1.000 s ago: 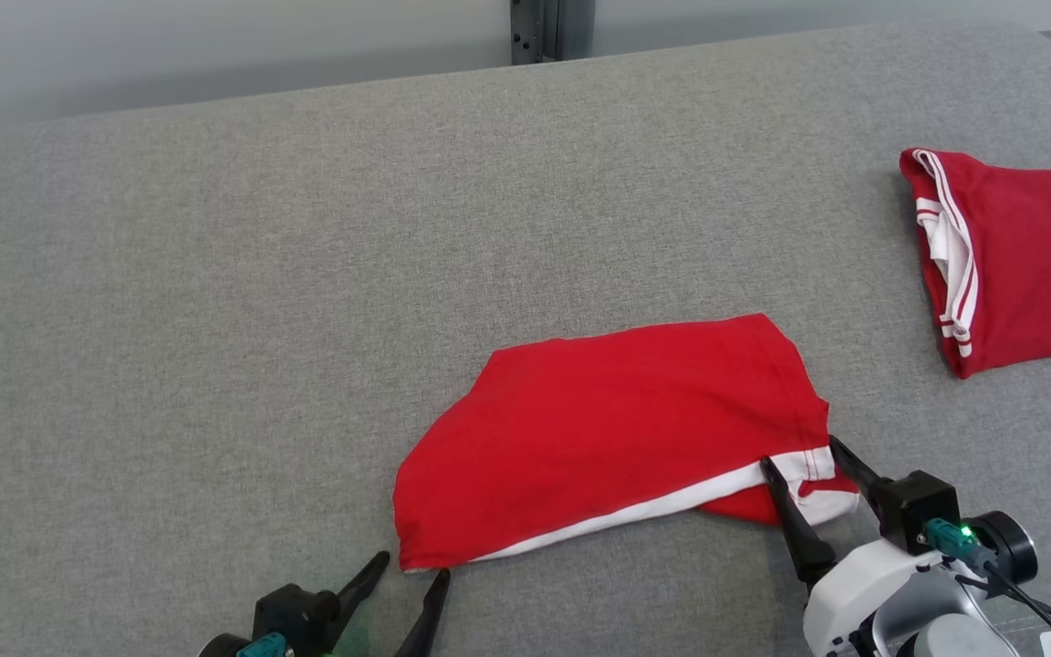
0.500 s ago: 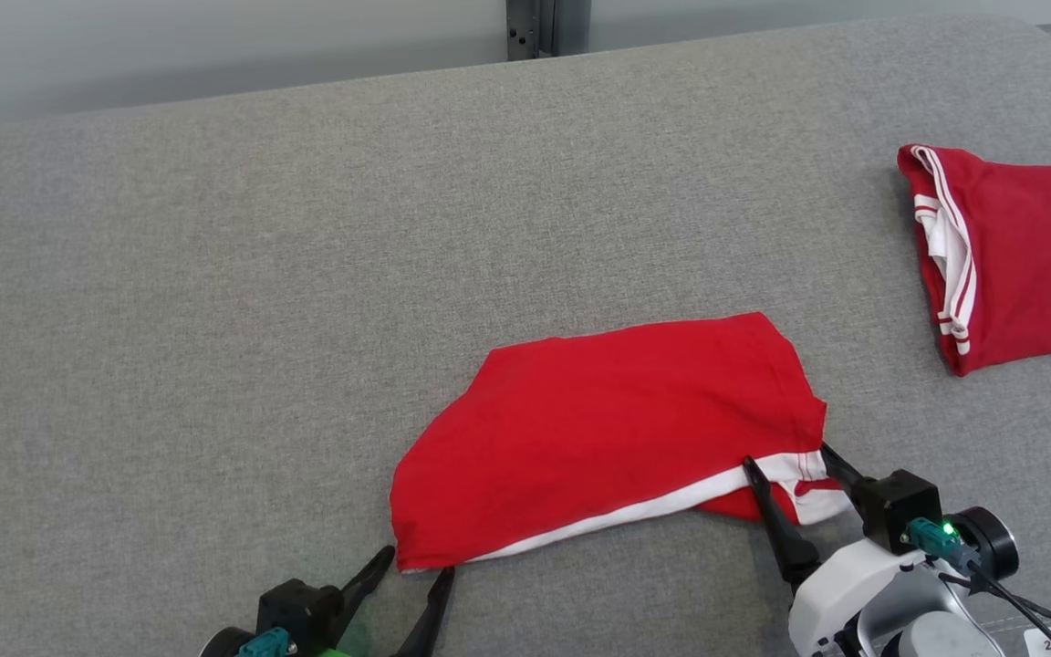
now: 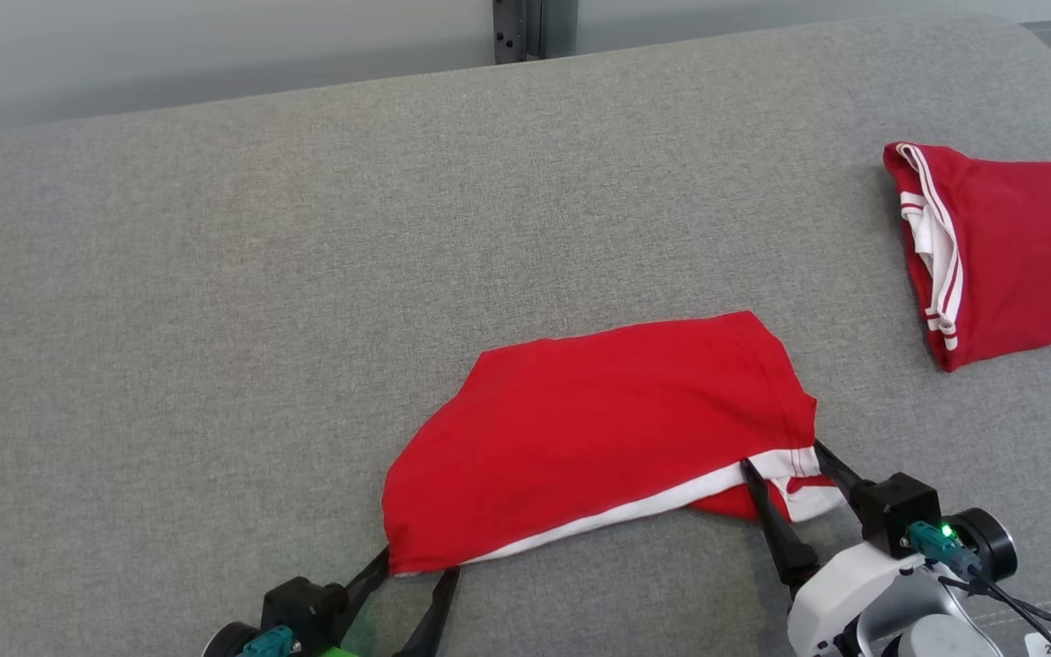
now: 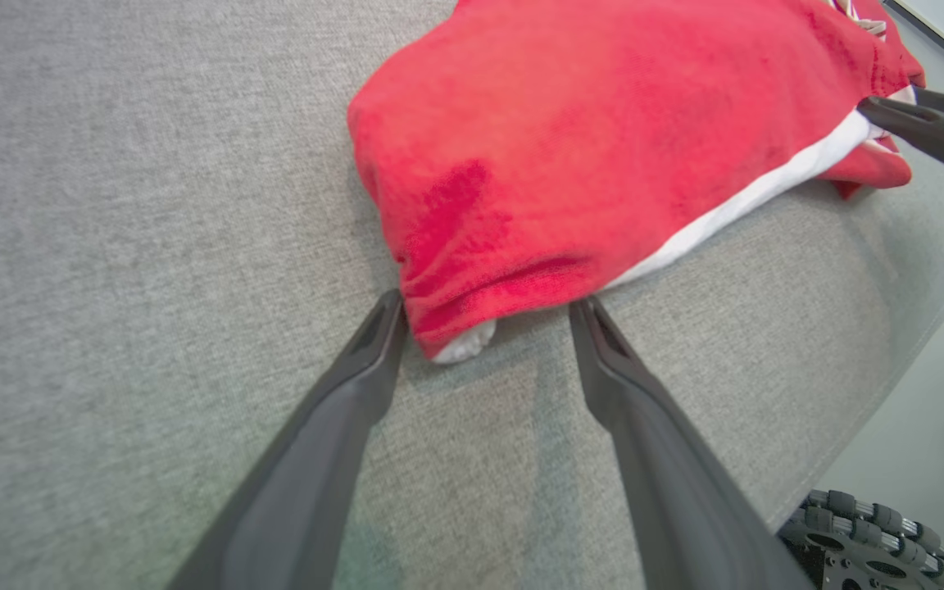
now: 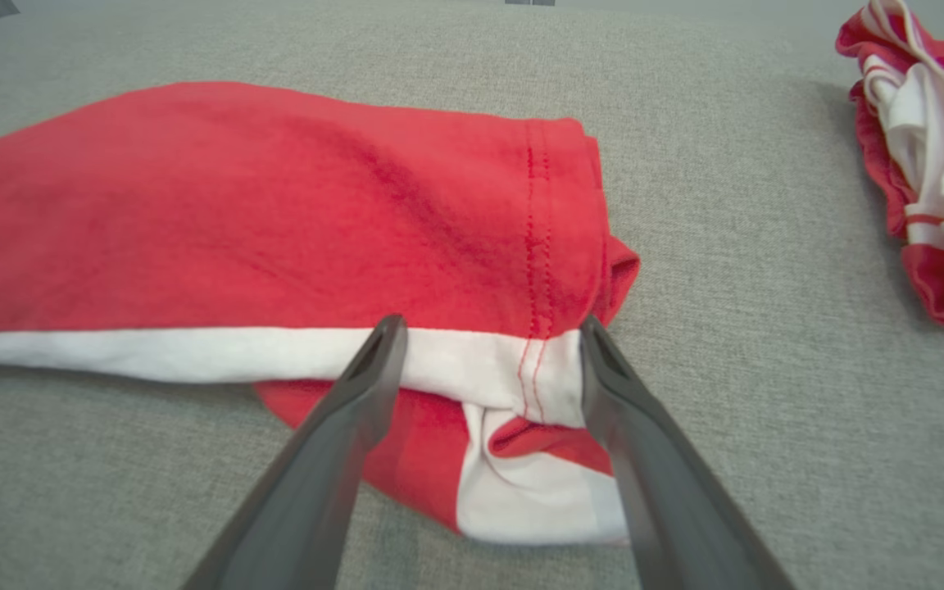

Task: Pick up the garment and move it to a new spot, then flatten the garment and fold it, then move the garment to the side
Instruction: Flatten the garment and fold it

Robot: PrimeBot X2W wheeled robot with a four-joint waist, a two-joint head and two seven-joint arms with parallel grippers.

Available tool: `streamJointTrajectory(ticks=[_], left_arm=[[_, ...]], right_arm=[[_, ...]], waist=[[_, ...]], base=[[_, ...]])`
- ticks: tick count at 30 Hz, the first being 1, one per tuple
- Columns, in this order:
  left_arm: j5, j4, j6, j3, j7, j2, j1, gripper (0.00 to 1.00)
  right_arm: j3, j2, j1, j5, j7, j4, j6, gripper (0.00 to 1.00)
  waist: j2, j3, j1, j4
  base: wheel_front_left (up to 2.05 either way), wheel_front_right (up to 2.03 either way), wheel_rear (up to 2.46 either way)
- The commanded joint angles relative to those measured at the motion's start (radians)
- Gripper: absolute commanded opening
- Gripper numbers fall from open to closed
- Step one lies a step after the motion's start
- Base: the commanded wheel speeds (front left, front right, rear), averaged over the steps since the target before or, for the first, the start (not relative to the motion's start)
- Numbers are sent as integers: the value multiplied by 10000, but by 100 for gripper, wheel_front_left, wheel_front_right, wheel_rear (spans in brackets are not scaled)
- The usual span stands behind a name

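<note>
Red cloth on grey: in the head view the garment [image 3: 608, 438] lay folded on the cushion [image 3: 215, 319], toward its front edge and well apart from a second garment [image 3: 1009, 255] at the far right. The left gripper [image 3: 421, 564] stood at the garment's near left corner and the right gripper [image 3: 783, 456] at its near right corner, where the white band ended. Both had their jaws spread wide and neither had hold of anything. In the left wrist view the fingers straddled the corner, their tips just beside the fold, with a scrap of white showing under the red. In the right wrist view the fingers bracketed the band's stitched end and the loose red-and-white flap below it. The step looked like a two-handed pinch, though whether for another fold or for the move aside could not be told. To do it well, each gripper probably needed to ease further in so that every layer sat between the fingers. The right one should take in the lower flap so it would not trail. Both should then close together and lift level, so the fold held.
</note>
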Motion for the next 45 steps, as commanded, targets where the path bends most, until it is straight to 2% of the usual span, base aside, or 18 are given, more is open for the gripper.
streamJointTrajectory(ticks=[1, 3, 4, 5, 6, 7, 8, 23, 27, 32, 35, 38, 41, 44, 45], left_arm=[[-60, -20, -1, -3, -23, 95, -175, 100], [-51, -47, -2, -39, -20, 114, -201, 100], [-98, -59, -4, -76, -10, 112, -209, 87], [-113, -62, -6, -109, 20, 130, -216, 50], [-147, -85, -8, -142, 8, 152, -237, 32], [-189, -97, -10, -157, 0, 165, -251, 3], [-209, -112, -11, -185, 12, 177, -261, 0], [-530, -781, 106, -4, -12, 452, -219, 0], [-846, -1756, 225, 356, 59, 642, -134, 0], [-1426, -4009, 330, 993, 706, 1192, -443, 0], [-1773, -5156, 325, 1479, 1382, 1706, -1127, 0], [-2043, -5700, 235, 2070, 2217, 2385, -2463, 0], [-2634, -5574, 112, 2364, 3084, 2843, -4391, 0], [-2975, -4695, 22, 2292, 3835, 3102, -6732, 0], [-3185, -4282, 2, 2241, 3999, 2985, -7535, 0]], right_arm=[[-23, -43, 81, 93, -3, -59, -4, 100], [40, -45, 99, 111, 41, -90, -4, 100], [114, -50, 92, 130, 49, -106, -4, 96], [165, -67, 77, 156, 67, -125, -4, 44], [206, -93, 52, 168, 52, -151, -4, 17], [227, -105, 31, 185, 35, -165, -4, 0], [272, -121, 21, 222, 50, -163, -4, 0], [127, -173, 127, 592, 44, -560, -4, 0], [-67, -148, 90, 1486, 21, -1396, -4, 0], [-567, -519, -460, 2686, 554, -3442, -2, 0], [-861, -863, -1341, 3091, 1240, -4301, -2, 0], [-997, -828, -3076, 3603, 1906, -4600, 0, 0], [-1039, -811, -5289, 3608, 2603, -3919, -2, 0], [-1170, -324, -7854, 3634, 3117, -2808, 0, 0], [-1289, -178, -8714, 3487, 3186, -2336, 0, 0]], waist=[[-1, 11, 0, -1], [-1, 27, 0, -1], [-1, 37, 0, 1], [-1, 42, 0, -1], [-1, 48, 0, -1], [-1, 56, 0, -2], [-1, 65, 0, 0], [-1, 87, 0, -28], [-1, 72, 0, -2], [-1, 350, 0, 80], [-1, 785, 0, 180], [-1, 1448, 0, 291], [-1, 2271, 0, 482], [-1, 3067, 0, 717], [-1, 3318, 0, 772]], base=[[0, 0, 0], [0, 0, 0], [0, 0, 0], [0, 0, 0], [0, 0, 0], [0, 0, 0], [0, 0, 0], [0, 0, 0], [0, 0, 0], [0, 0, 0], [0, 0, 0], [0, 0, 0], [0, 0, 0], [0, 0, 0], [0, 0, 0]])
